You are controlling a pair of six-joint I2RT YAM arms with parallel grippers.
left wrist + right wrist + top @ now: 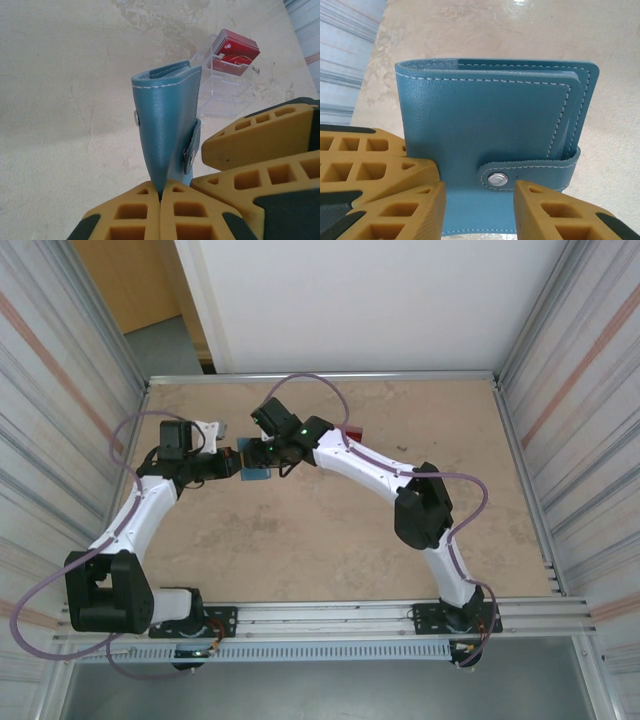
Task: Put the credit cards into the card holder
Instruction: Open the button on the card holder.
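Opening the closed card holder (167, 120) is in hand: left end effector (160, 196) clamped on its edge, right end effector (480, 194) apart astride its snap tab (520, 172), which probably needs pulling free next; credit cards (235, 47) sit in the case (220, 92) beyond it

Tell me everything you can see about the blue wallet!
The wallet is teal and leather-looking, with pale stitching. It is folded closed, its tab fastened by a silver snap. The left gripper pinches one edge, and the wallet sticks out from there. The right gripper has one finger on each side of the tab, apart.
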